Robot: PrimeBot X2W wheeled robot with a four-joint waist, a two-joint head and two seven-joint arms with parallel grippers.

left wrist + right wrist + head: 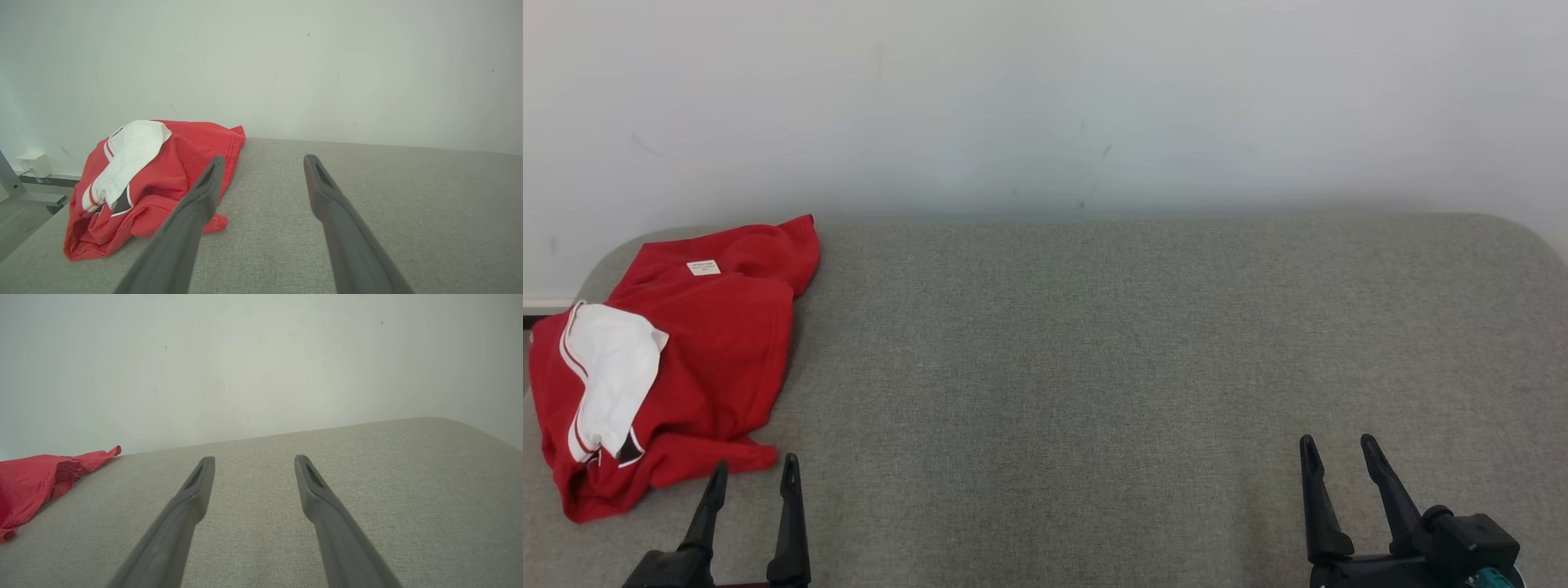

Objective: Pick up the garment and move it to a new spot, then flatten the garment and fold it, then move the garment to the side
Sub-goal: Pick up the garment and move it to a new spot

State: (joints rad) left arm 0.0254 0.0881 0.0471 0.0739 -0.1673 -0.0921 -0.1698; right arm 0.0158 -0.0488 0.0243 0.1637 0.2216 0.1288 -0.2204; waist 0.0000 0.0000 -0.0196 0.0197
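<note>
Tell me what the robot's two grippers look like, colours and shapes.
The left gripper and right gripper each have two long, slim black fingers tapering to narrow tips. Up close they look matte dark grey, with a slot-shaped recess near each tip. The right gripper's base is a blocky black housing with a teal part.

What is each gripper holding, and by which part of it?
Nothing is held. The left gripper and the right gripper are open and empty; the red garment lies crumpled on the grey surface, in neither grip.
</note>
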